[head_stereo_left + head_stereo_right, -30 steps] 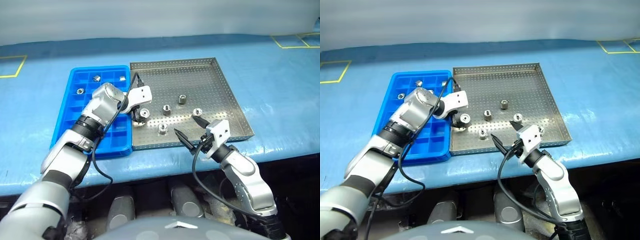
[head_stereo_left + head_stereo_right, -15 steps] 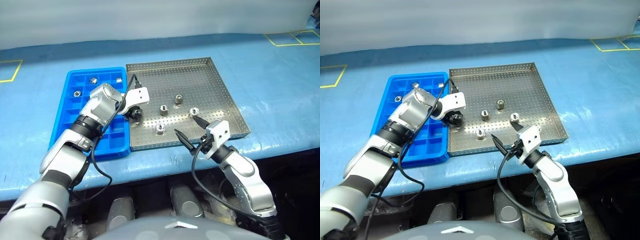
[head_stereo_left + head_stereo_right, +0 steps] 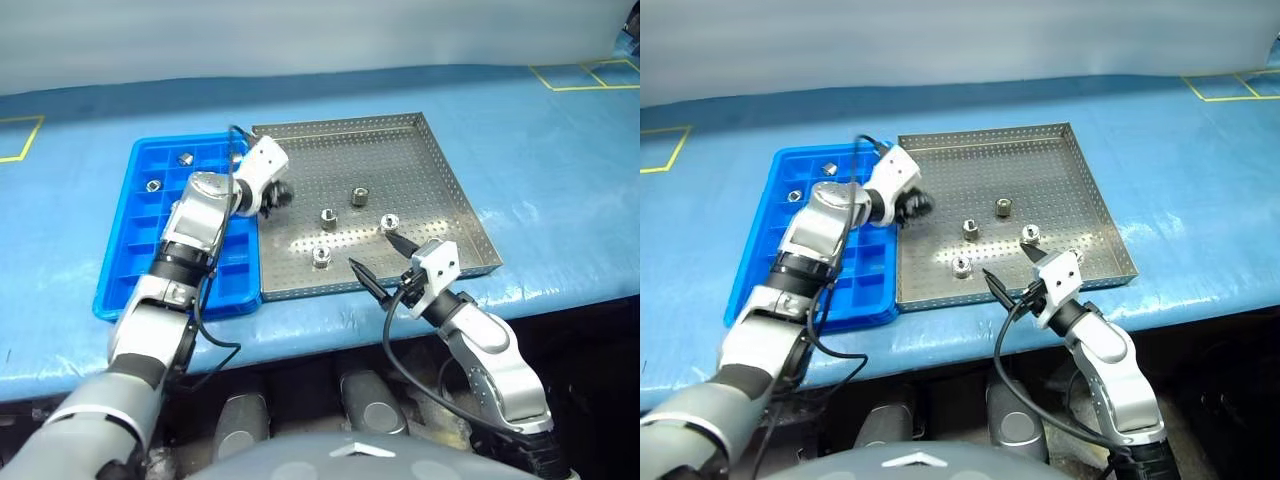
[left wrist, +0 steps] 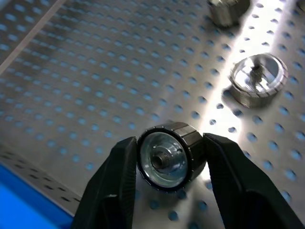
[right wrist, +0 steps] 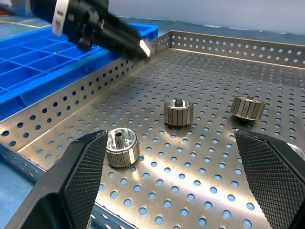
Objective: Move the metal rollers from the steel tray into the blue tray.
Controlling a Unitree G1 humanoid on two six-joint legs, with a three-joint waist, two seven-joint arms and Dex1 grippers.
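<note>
Left gripper (image 4: 164, 164) now lifted off steel tray (image 3: 440, 180), fingers clamped on one metal roller (image 4: 170, 156), near blue tray (image 3: 130, 260). Five rollers remain on steel tray. Right gripper (image 3: 383, 262) idle, fingers apart. Next: carry to blue tray.

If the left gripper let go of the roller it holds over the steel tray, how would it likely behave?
The roller looks rigid solid metal, so probably heavy for its size. Its round ribbed barrel suggests it could roll if it landed on its side. Those resting in the steel tray stand on flat ends, so upright it would likely stay put.
</note>
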